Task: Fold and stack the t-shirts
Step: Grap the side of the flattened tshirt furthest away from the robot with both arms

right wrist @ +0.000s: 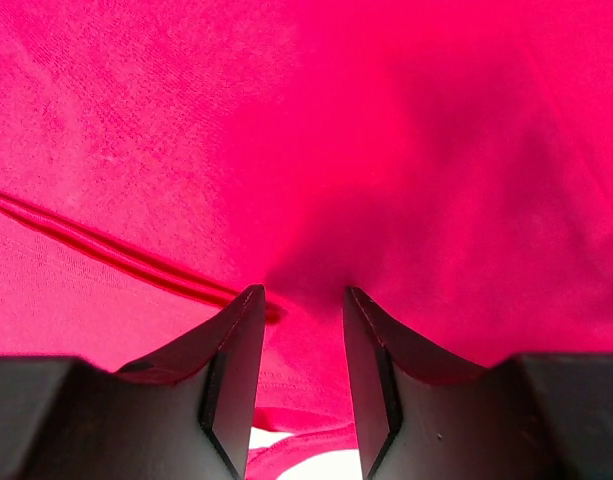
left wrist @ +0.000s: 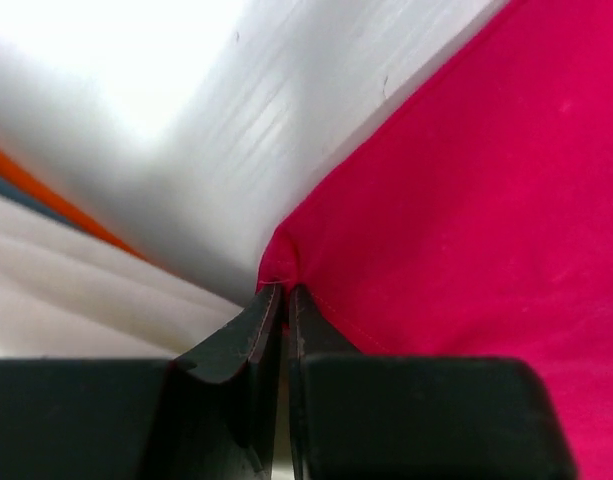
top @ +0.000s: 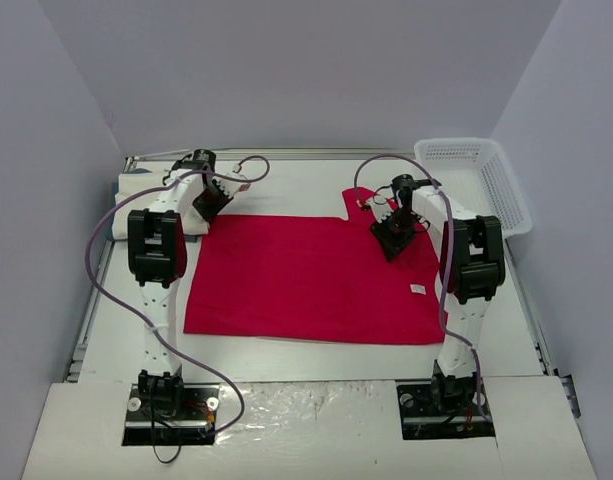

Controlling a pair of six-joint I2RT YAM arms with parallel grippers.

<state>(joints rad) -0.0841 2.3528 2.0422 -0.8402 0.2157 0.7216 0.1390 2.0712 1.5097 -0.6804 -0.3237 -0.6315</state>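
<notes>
L gripper (left wrist: 284,295): jaws closed tight, pinching the very corner of the red shirt (left wrist: 466,230). You've got hem only, a thin bite. Just beside it on the left-wrist view lies the white shirt (left wrist: 76,300), folded in layers, w/ bare table (left wrist: 286,110) btwn the two.

R gripper (right wrist: 298,292): jaws part-way apart w/ red cloth lying flat beneath them. That's not a real hold, so check before you move.

Top view: red shirt (top: 306,275) is spread flat mid-table. L gripper (top: 208,205) sits at its far-left corner, R gripper (top: 396,240) near the far-right side by the neck cut-out. Basket (top: 486,175) is far right, apart from the work.

Step, as I read it: grasping the far edge for the 1st fold; nothing folded on the red one yet.

Next move needs R closed on cloth first. Then raise both ends together, level, and carry the far edge toward you. Keep tension even, since L's thin corner bite could slip out.
</notes>
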